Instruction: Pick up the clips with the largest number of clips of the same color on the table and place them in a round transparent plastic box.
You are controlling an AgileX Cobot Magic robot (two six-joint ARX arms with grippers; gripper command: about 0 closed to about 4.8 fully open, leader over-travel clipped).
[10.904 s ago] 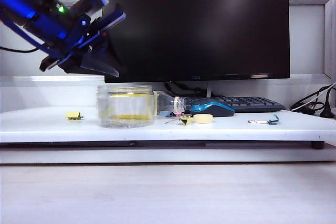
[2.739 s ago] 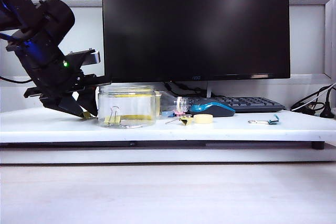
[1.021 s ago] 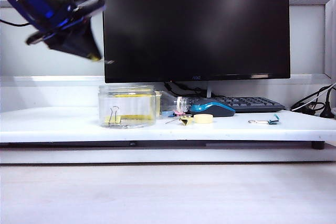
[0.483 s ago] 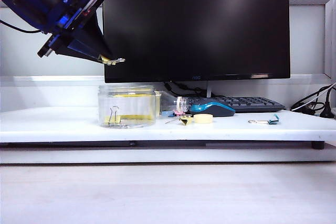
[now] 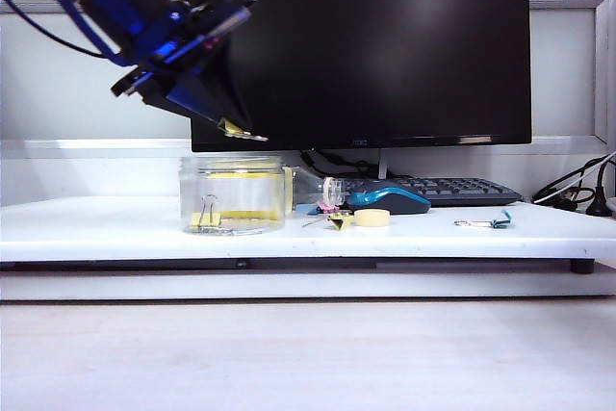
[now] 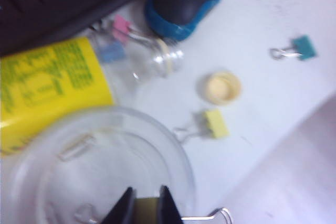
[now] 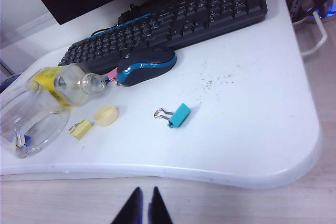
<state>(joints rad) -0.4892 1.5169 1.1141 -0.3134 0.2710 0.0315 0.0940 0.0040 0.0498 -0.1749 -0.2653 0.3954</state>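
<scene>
In the exterior view's upper left, the left gripper [image 5: 234,126] hangs just above the short round clear plastic jar [image 5: 232,195], jaws closed on a small yellow binder clip [image 6: 147,209]. One yellow clip [image 5: 205,218] lies inside the jar; another [image 5: 340,221] lies on the white surface [image 5: 96,228] right of it. The right gripper [image 7: 144,206] hovers off the surface's edge, jaws closed, empty.

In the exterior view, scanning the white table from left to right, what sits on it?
round transparent plastic box → yellow clip → pale yellow disc → teal-blue clip
</scene>
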